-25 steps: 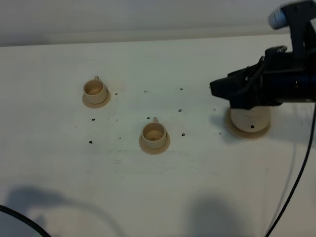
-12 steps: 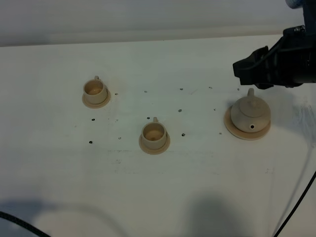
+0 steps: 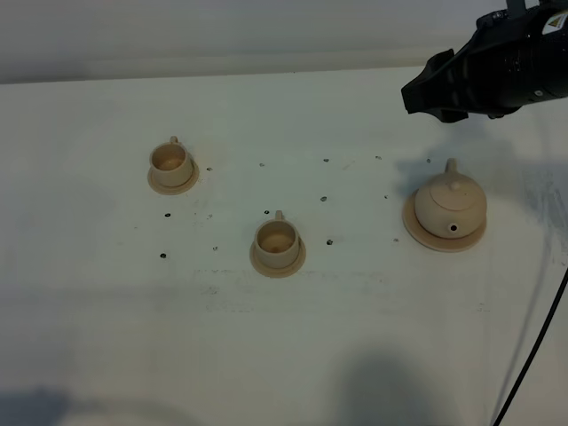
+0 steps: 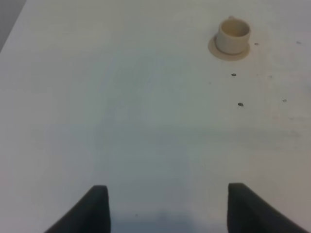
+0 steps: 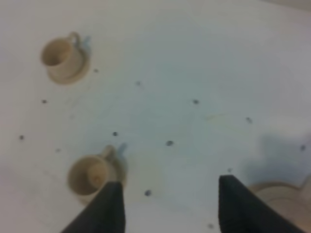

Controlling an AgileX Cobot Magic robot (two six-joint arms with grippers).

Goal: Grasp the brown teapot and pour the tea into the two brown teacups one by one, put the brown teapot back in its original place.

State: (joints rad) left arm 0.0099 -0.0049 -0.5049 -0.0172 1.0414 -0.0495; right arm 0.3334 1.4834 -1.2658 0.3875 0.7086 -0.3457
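Observation:
The brown teapot (image 3: 450, 206) stands upright on its wide tan saucer (image 3: 417, 232), the original place, at the right of the table. My right gripper (image 3: 419, 94) hovers open and empty behind and above it, not touching it. In the right wrist view, the right gripper (image 5: 170, 208) has its two dark fingers spread, with the saucer's rim (image 5: 279, 201) at the edge. One brown teacup (image 3: 171, 161) sits on its small saucer at the far left, and the other teacup (image 3: 276, 240) sits nearer the middle. My left gripper (image 4: 167, 208) is open over bare table, far from the left teacup (image 4: 233, 34).
Small dark specks (image 3: 328, 240) dot the white table (image 3: 355, 337) between the cups and the teapot. A black cable (image 3: 532, 346) hangs down along the right edge. A grey wall (image 3: 222, 35) runs behind the table's far edge.
My right gripper has drawn back from over the teapot toward the far right, uncovering it on its saucer. The shadow at the bottom left has shrunk away.

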